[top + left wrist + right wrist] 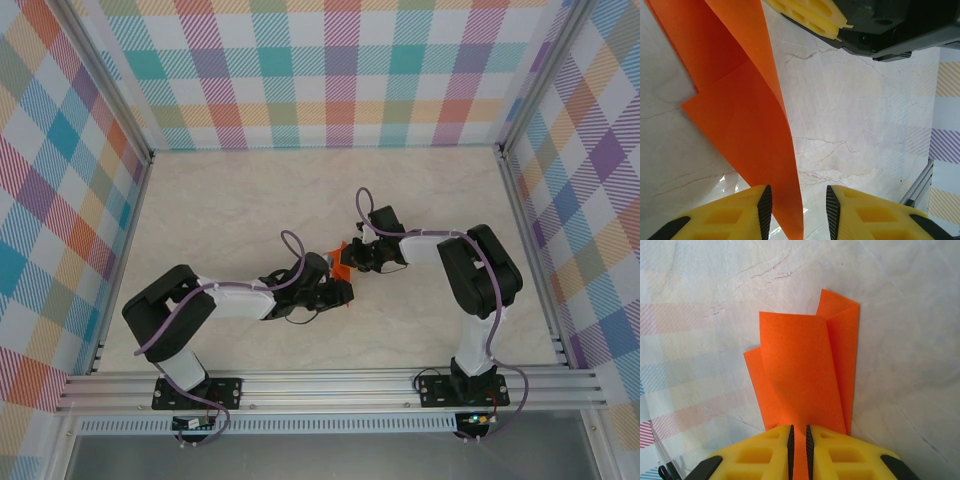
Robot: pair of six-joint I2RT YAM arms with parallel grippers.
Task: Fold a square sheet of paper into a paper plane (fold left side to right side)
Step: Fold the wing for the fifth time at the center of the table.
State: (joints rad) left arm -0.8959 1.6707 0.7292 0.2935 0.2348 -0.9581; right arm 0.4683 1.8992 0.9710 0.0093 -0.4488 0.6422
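Seen from above, the orange paper (341, 264) is showing as a mere sliver, most of it hiding between the left claw (338, 282) and the right claw (354, 262). At the left wrist it is running off the top and bottom edges. At the right wrist its near end is disappearing between the yellow fingers (765, 452).

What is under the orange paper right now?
Pale marble tabletop shows around the orange paper, pinched in the right tool. The table patch directly beneath the sheet is covered.

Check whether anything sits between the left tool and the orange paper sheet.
Nothing visible does. The folded bright orange paper sheet runs between the open yellow fingers of the left tool, while the right tool pinches it.
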